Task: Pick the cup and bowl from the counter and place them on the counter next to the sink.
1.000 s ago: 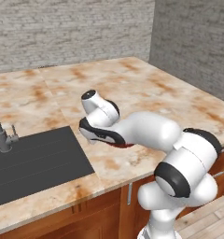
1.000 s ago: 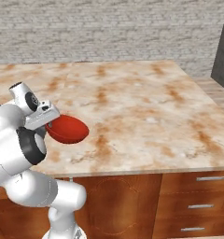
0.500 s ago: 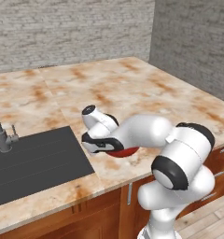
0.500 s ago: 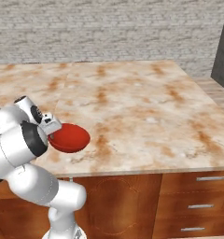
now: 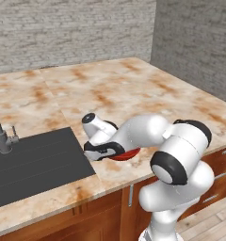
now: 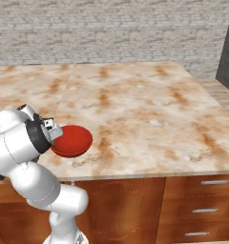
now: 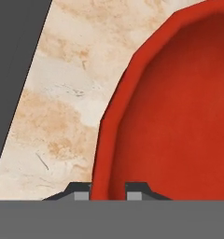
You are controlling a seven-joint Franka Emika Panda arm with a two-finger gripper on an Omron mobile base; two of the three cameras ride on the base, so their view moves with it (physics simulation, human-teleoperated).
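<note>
While the white arm bends low over the front of the counter (image 5: 133,94), its jaws are pinched narrow on the rim of the red bowl (image 6: 72,140). Seen from the hand camera, one dark fingertip (image 7: 80,190) sits outside the rim and the other inside, with the rim running up between them. That bowl (image 7: 174,112) lies just beside the dark grey sink (image 5: 35,162), over the beige stone; whether it rests on the stone cannot be told.

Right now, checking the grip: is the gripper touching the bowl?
Touching: the hand view shows the gripper with a fingertip on each side of the bowl rim.
</note>
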